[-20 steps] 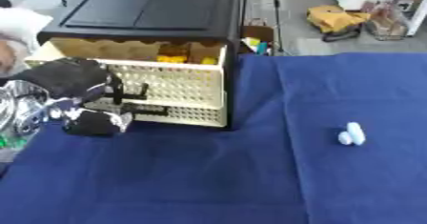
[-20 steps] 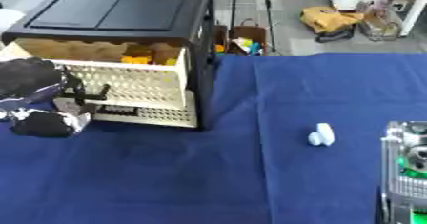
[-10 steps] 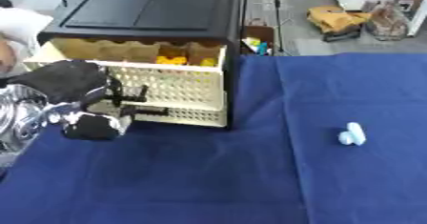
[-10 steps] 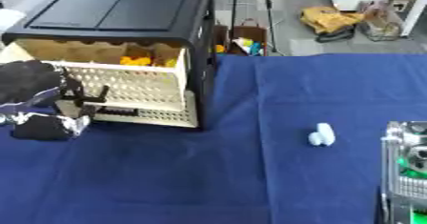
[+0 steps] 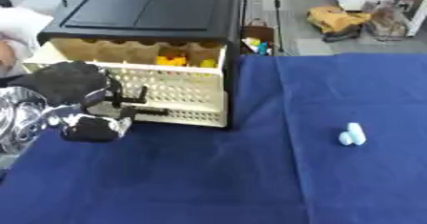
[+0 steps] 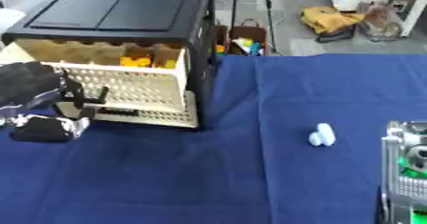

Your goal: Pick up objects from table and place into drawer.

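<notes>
Your left hand (image 5: 79, 99) sits at the front of the cream perforated drawer (image 5: 171, 87), its dark fingers (image 5: 125, 105) curled against the drawer's handle. Compared with a second ago, neither the hand nor the drawer shows any clear shift, so the pull appears finished or paused. The drawer stands drawn out of the black cabinet (image 5: 158, 8), and yellow items (image 5: 171, 61) already lie inside, which suggests the container is ready to receive. The remaining object, a small pale blue piece (image 5: 352, 134), lies on the blue tablecloth (image 5: 250, 180), well apart to the right of the drawer. What this piece is cannot be made out. Of your right arm, only a silver part (image 6: 409, 170) enters at the lower right edge of the right eye view; the hand itself is cut off, so its fingers cannot be judged.
</notes>
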`<move>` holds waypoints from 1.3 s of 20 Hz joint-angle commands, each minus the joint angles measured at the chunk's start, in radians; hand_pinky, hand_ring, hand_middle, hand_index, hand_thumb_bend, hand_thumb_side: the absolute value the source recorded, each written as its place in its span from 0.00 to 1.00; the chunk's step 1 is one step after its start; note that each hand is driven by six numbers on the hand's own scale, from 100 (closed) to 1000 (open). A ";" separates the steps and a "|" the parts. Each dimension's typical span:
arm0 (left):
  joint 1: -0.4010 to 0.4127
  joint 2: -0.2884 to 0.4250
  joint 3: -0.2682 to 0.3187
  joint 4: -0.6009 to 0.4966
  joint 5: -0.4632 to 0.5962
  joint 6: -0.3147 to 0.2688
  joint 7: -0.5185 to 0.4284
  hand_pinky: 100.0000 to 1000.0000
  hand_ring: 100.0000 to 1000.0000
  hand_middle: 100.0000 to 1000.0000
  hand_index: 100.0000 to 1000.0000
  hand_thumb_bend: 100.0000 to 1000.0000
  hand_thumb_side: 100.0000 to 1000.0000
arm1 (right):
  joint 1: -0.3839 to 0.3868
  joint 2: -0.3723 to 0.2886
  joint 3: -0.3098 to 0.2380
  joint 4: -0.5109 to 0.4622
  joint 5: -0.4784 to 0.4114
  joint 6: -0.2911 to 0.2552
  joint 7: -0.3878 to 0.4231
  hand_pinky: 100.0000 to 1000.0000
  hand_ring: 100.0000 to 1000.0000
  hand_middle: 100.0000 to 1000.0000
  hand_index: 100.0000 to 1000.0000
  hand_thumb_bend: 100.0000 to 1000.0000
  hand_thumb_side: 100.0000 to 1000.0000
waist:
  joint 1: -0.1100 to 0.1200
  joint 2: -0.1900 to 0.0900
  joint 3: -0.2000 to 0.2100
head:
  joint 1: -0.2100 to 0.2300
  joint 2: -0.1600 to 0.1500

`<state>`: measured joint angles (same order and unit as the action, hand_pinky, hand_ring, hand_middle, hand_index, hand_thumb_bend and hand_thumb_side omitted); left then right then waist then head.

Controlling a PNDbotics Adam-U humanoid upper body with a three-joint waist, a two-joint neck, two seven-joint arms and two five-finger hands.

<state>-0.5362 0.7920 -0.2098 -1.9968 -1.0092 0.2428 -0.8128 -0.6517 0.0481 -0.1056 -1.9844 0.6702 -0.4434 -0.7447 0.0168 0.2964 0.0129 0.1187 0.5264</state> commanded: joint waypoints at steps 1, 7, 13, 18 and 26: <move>0.006 0.020 0.004 -0.003 0.013 -0.009 0.014 0.00 0.00 0.08 0.55 0.00 0.68 | -0.018 -0.006 -0.003 -0.016 0.011 -0.012 -0.017 0.66 0.70 0.53 0.68 0.00 0.98 | -0.001 -0.017 0.003 | 0.001 -0.004; 0.012 0.019 0.013 -0.003 0.018 -0.025 0.045 0.00 0.00 0.08 0.53 0.00 0.68 | -0.017 -0.007 -0.003 -0.016 0.012 -0.011 -0.018 0.66 0.70 0.53 0.68 0.00 0.98 | 0.000 -0.017 0.005 | 0.001 -0.002; 0.028 0.023 0.016 -0.003 0.022 -0.037 0.066 0.00 0.00 0.08 0.53 0.00 0.68 | -0.016 -0.008 -0.004 -0.016 0.011 -0.011 -0.019 0.66 0.70 0.53 0.68 0.00 0.98 | 0.000 -0.016 0.006 | 0.001 -0.002; 0.035 0.020 0.017 -0.003 0.037 -0.048 0.074 0.00 0.00 0.08 0.51 0.00 0.69 | -0.017 -0.009 -0.006 -0.016 0.011 -0.010 -0.020 0.66 0.70 0.53 0.68 0.00 0.98 | 0.000 -0.015 0.008 | 0.001 -0.003; 0.041 0.012 0.019 -0.003 0.042 -0.070 0.103 0.00 0.00 0.08 0.49 0.00 0.69 | -0.017 -0.009 -0.007 -0.016 0.014 -0.009 -0.024 0.66 0.70 0.53 0.68 0.00 0.97 | 0.000 -0.016 0.009 | 0.002 -0.005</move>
<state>-0.4966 0.7908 -0.1938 -1.9968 -0.9738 0.1761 -0.7134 -0.6517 0.0480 -0.1114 -1.9844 0.6766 -0.4379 -0.7511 0.0166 0.2964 0.0202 0.1189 0.5263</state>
